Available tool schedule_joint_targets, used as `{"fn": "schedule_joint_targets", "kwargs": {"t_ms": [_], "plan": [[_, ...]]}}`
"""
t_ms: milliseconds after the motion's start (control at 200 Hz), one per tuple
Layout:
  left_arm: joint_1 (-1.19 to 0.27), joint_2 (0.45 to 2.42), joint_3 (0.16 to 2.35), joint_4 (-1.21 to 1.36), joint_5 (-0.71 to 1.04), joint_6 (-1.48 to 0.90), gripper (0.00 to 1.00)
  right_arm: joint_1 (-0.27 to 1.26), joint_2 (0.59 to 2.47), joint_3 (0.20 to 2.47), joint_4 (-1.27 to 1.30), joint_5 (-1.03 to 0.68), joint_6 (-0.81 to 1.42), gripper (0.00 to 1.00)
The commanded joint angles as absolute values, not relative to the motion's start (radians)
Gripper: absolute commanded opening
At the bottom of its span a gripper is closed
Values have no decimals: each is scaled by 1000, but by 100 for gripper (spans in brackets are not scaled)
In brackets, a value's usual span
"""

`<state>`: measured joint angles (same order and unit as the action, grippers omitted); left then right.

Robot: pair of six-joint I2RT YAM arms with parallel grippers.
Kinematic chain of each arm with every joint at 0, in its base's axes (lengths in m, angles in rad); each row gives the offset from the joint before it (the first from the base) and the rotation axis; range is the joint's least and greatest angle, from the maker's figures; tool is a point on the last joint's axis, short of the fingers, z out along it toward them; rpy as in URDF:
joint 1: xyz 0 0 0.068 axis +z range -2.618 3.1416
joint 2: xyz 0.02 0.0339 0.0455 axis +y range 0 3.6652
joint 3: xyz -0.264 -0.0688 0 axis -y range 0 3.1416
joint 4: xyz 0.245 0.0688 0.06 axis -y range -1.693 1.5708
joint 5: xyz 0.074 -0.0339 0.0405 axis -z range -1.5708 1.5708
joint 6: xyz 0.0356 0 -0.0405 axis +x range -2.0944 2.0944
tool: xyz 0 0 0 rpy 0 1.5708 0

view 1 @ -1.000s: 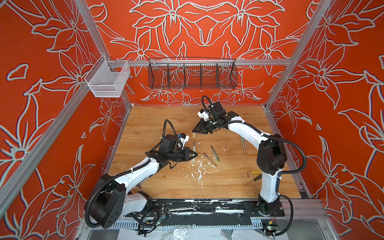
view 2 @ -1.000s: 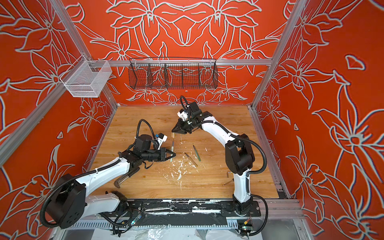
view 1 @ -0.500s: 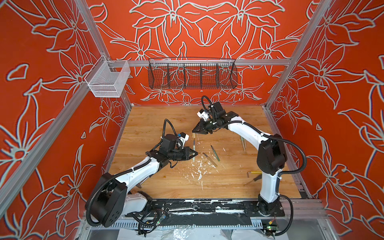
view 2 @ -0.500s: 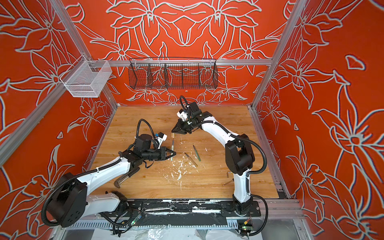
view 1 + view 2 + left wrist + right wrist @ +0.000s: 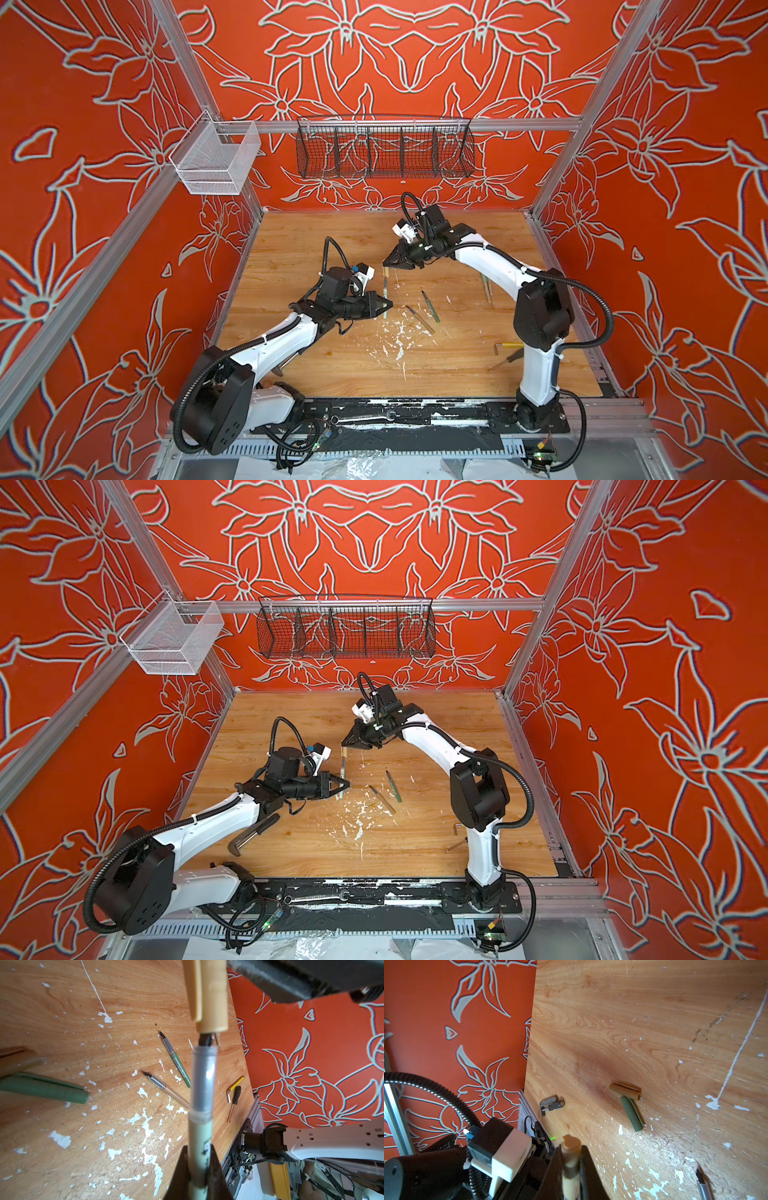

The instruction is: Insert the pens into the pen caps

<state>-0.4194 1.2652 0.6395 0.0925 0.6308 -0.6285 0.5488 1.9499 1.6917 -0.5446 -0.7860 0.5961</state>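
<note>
My left gripper [image 5: 384, 306] [image 5: 199, 1154] is shut on a pale green pen [image 5: 385, 291] [image 5: 202, 1093] by its barrel. The pen's dark nib sits right at the open mouth of a tan pen cap [image 5: 385, 271] [image 5: 211, 995]. That cap is held in my right gripper [image 5: 388, 262] [image 5: 571, 1152], which is shut on it. A dark green pen [image 5: 430, 306] [image 5: 176, 1059] and a tan pen [image 5: 419, 320] [image 5: 166, 1088] lie loose on the board. A tan cap [image 5: 625, 1089] and a green cap [image 5: 632, 1113] [image 5: 45, 1088] lie touching each other.
Two more pens [image 5: 486, 286] lie beside the right arm. A yellow-handled hex key [image 5: 505, 347] and a screwdriver [image 5: 505, 360] lie at the front right. A dark wrench [image 5: 253, 833] rests under the left arm. A black wire basket [image 5: 384, 149] and a white basket [image 5: 216, 160] hang above.
</note>
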Motion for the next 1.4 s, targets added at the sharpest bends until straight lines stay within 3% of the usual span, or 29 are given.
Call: {"fn": "schedule_joint_targets", "kwargs": {"t_ms": [0,941,1396], "plan": [[-401,1250,664,119,621,-628,0,568,1913,1690,-556,-809,578,4],[-333,1276,803,237,520,-536,0,610,1903,1669,-593,-822,547,0],[-245,1371,1003,275,617,-464,0,618,1938,1727,-757,-876,431,0]]}}
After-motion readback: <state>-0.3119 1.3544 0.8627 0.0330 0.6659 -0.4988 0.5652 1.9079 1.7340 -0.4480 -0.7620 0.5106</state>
